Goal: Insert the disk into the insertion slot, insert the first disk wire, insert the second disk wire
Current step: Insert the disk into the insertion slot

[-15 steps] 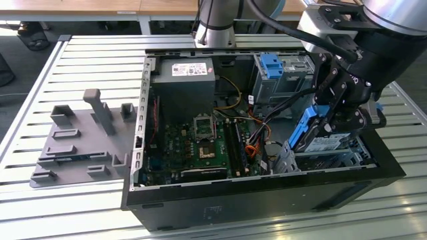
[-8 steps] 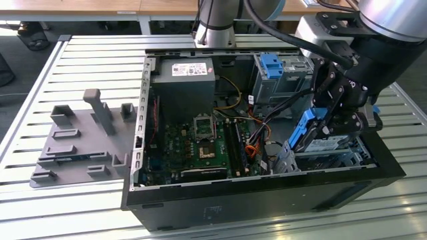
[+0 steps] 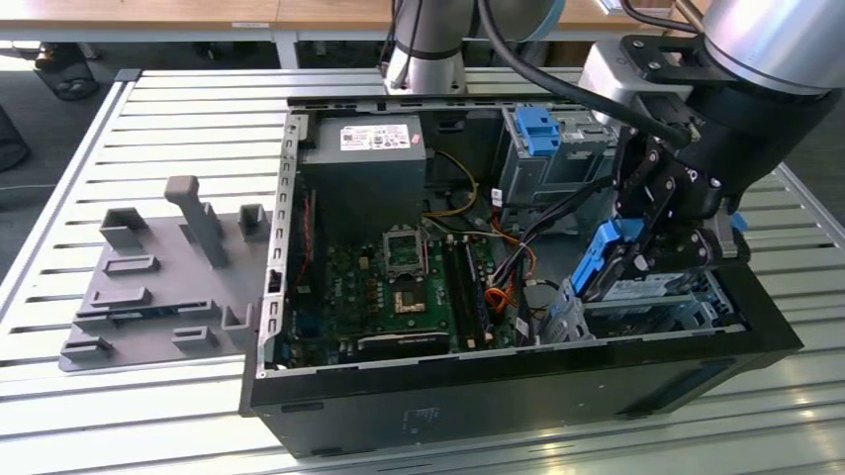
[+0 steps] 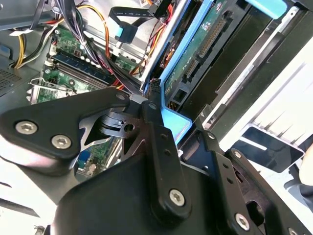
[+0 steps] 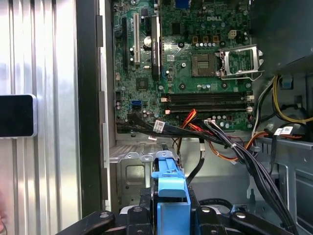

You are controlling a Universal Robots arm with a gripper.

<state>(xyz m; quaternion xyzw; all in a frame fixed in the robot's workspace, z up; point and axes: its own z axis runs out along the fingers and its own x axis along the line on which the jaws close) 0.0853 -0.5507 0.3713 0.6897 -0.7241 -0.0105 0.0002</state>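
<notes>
closest to the lens in the second wrist view is the gripper [image 4: 173, 122], all black links and screws, clamped on the blue frame of the disk [image 4: 205, 44]. the disk's green circuit side faces this camera. the first wrist view agrees: the blue frame of the disk [image 5: 170, 188] sits pinched between the two fingers [image 5: 146, 205], so the gripper [image 5: 170, 218] is grasping, not released.

in the exterior view the gripper [image 3: 631, 259] hangs right above the drive cage [image 3: 667, 315]. the disk [image 3: 610, 265] is held on edge and steeply tilted. its long axis runs up-and-down with a lean, lower end pointing down at the cage, upper end up by the gripper body. the disk sits between the fingers and the cage is straight below it. the lower end looks to be at or just inside the cage mouth, but the gripper covers that spot so can't say for sure. the disk is not lying flat in the cage, so i'd judge the first step under way, not done.

a cable bundle [image 3: 528, 242] lies beside the cage on the motherboard [image 3: 396, 287] side. it looks loose, with nothing plugged into the disk as far as shows. a taller bay with a blue latch [image 3: 535, 129] stands beyond the cage, farther from the exterior camera.
</notes>
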